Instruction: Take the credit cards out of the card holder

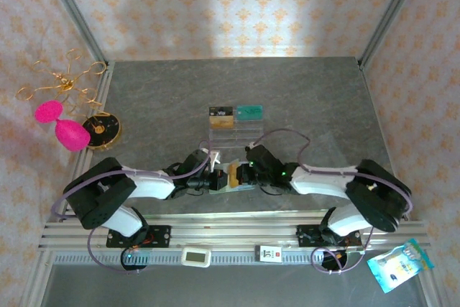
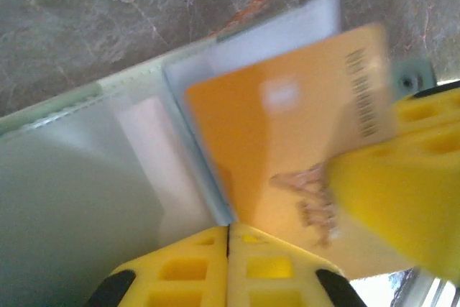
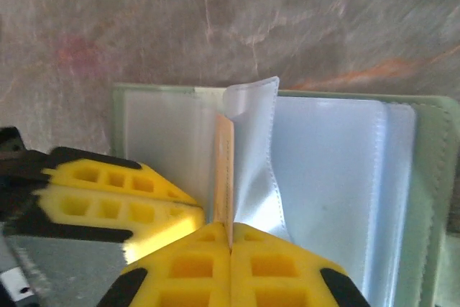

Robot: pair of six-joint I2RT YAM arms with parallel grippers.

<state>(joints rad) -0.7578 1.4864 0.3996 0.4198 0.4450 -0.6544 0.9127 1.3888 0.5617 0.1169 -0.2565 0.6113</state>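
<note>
The card holder (image 3: 338, 177) lies open on the table, sage-green rim with pale blue-grey clear sleeves; its left panel (image 2: 72, 177) fills the left wrist view. An orange credit card (image 2: 287, 141) sticks partly out of a sleeve. My right gripper (image 3: 230, 231) is shut on that card's near edge, and the card (image 3: 224, 170) is seen edge-on. My left gripper (image 2: 228, 231) is shut on a sleeve edge of the card holder beside the card. Both grippers meet at the table's front centre, left gripper (image 1: 218, 177) and right gripper (image 1: 242, 175), with the card (image 1: 233, 175) between them.
A clear compartment tray (image 1: 237, 138) stands just behind the grippers, with a black card (image 1: 221, 112) and a green card (image 1: 250, 111) in its far cells. A pink and gold ornament (image 1: 61, 124) stands at the left edge. A blue packet (image 1: 399, 264) lies off the front right.
</note>
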